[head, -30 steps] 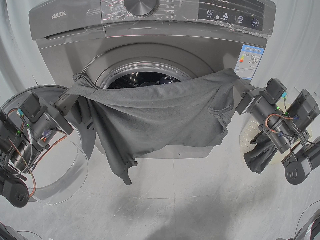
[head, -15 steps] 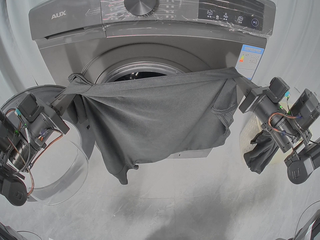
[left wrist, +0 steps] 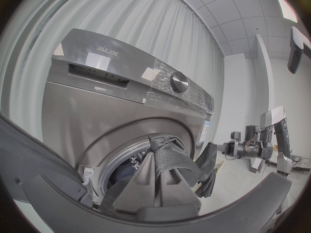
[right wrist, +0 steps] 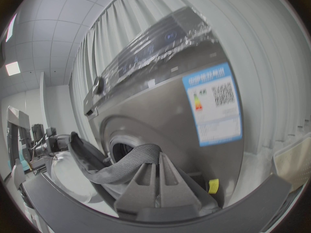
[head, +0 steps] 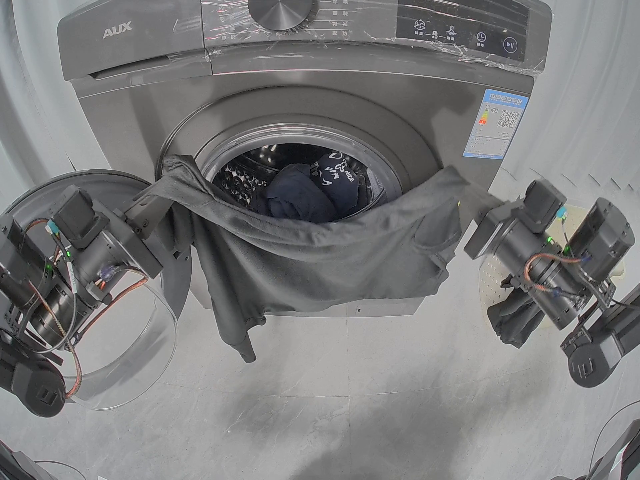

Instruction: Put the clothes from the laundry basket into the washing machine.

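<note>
Holding a grey garment stretched across the washing machine door opening.
Head: clamped on its ends, left pincer and right pincer; inside the drum, dark clothes (laundry basket holding dark cloth). Left wrist: pinching bunched fabric. Right wrist: pinching a fold.

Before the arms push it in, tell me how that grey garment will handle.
Likely floppy: the grey garment sags in a curve between the left gripper and right gripper, its tail hanging below. Probably light, since two pinched corners carry it. It may drape over the washing machine rim rather than slide in.
</note>
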You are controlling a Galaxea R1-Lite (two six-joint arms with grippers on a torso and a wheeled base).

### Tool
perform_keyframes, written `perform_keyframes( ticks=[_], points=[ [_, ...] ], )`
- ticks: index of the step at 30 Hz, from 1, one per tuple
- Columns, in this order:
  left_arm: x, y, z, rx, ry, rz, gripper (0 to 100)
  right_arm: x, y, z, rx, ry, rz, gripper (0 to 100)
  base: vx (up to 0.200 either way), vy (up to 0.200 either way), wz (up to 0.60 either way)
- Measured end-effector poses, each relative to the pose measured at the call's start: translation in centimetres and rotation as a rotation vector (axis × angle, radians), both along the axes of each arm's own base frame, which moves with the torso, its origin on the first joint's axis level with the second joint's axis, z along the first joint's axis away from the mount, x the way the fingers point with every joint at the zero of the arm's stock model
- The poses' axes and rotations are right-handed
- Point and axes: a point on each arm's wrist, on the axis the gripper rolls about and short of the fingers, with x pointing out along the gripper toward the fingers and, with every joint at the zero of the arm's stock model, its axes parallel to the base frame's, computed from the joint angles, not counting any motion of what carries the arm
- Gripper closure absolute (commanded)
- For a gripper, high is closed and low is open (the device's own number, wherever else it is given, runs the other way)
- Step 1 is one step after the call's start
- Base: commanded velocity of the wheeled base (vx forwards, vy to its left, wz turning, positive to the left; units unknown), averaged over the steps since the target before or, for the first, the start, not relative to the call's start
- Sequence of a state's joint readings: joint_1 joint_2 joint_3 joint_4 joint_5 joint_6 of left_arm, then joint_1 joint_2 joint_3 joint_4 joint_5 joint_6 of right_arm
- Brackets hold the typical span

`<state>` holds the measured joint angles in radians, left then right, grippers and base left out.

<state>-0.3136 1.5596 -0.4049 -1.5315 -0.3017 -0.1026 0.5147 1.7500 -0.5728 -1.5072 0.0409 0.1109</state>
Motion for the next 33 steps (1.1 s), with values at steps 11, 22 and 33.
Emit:
perform_keyframes(
  ticks=[11,22,33],
  points=[
    [0.9,-2.8,0.5,-0.018,-0.015,-0.072,100,-0.3,2.3,-4.8,-0.076,0.161,0.081,100,0.0,0.0,0.0],
    [1.3,-3.6,0.6,-0.025,-0.023,-0.084,100,-2.1,3.8,-8.5,-0.154,0.297,0.161,0,0.0,0.0,0.0],
    [1.1,-4.2,0.9,-0.037,-0.032,-0.096,100,-3.7,5.0,-11.6,-0.247,0.398,0.223,0,0.0,0.0,0.0]
  ],
)
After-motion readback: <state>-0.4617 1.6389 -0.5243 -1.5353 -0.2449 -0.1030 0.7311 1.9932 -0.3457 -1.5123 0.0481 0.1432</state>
